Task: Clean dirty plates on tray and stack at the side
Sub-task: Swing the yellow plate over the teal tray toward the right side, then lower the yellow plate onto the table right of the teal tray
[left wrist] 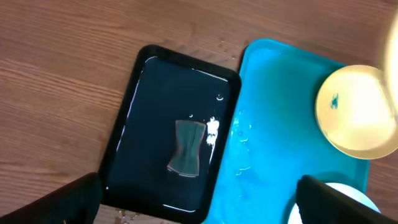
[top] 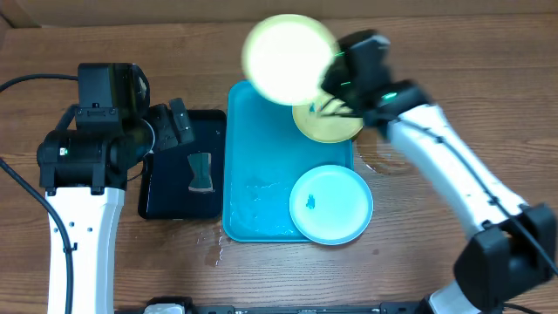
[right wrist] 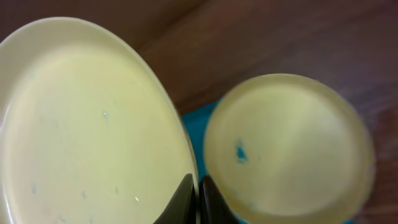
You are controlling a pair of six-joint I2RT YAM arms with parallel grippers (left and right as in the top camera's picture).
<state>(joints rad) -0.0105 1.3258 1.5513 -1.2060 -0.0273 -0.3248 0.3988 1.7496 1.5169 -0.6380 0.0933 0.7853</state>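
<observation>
Nearest, the light-blue-rimmed plate [top: 331,205] lies flat on the front right corner of the glossy turquoise tray [top: 257,157], with a small blue smudge in its middle. Beside the tray, the left tool [top: 174,126] hangs wide open over a shiny black tray [top: 170,196] holding a grey waisted pad [top: 200,173], maybe a sponge. Further back, a smudged yellow-green plate [top: 327,126] lies on the tray's far corner. The right tool [right wrist: 198,199] pinches the third plate [top: 289,58] by its rim, up above the wood-grain worktop [top: 436,52].

The tray [top: 255,161] is open leftward; yellow plate [top: 330,127] and blue plate [top: 331,206] crowd its right.
</observation>
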